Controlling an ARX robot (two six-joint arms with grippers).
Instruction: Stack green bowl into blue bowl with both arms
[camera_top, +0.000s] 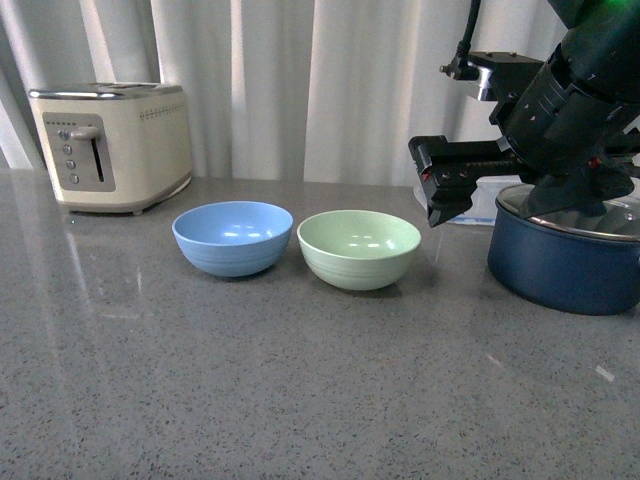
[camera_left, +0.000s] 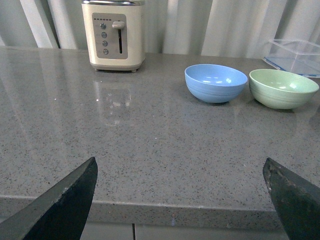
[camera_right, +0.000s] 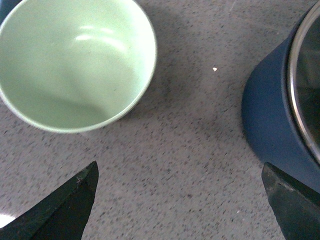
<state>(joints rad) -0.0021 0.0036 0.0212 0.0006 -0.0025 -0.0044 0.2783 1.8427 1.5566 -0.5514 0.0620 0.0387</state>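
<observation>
The pale green bowl stands upright and empty on the grey counter, just right of the light-blue bowl, nearly touching it. My right gripper is open and empty, hovering above the counter between the green bowl and the navy pot. In the right wrist view the green bowl lies beyond the open gripper. My left arm does not show in the front view. In the left wrist view its gripper is open and empty over the counter's front edge, with the blue bowl and green bowl far off.
A dark navy pot with a glass lid stands at the right, under my right arm; it also shows in the right wrist view. A cream toaster stands at the back left. A clear plastic box lies behind the bowls.
</observation>
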